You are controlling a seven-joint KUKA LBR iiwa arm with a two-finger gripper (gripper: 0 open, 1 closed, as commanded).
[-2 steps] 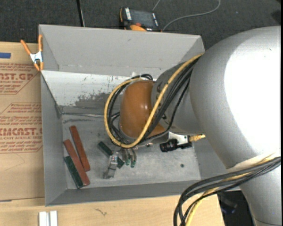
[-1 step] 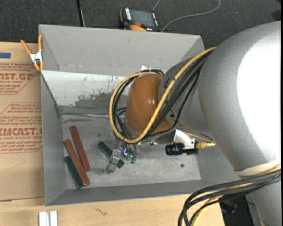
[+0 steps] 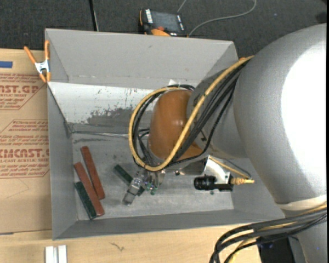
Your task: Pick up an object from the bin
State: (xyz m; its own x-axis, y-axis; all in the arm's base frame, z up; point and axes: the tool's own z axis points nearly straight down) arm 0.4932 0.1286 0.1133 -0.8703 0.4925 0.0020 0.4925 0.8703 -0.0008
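Grey bin (image 3: 178, 201) floor: tool (image 3: 134, 191) beside a partly hidden dark strip (image 3: 121, 172).

This looks like a robotics lab or test cell. A grey metal bin (image 3: 142, 64) with scuffed, sloping walls sits on a pale wooden table (image 3: 170, 245). Over the bin's right side looms a large silver robot arm (image 3: 285, 119) with an orange cover (image 3: 170, 125) and looped black and yellow cables (image 3: 136, 119). Behind the bin, on a dark carpet-like surface (image 3: 38, 4), lies a yellow-and-black box (image 3: 160, 22) trailing a thin lead (image 3: 219, 16).
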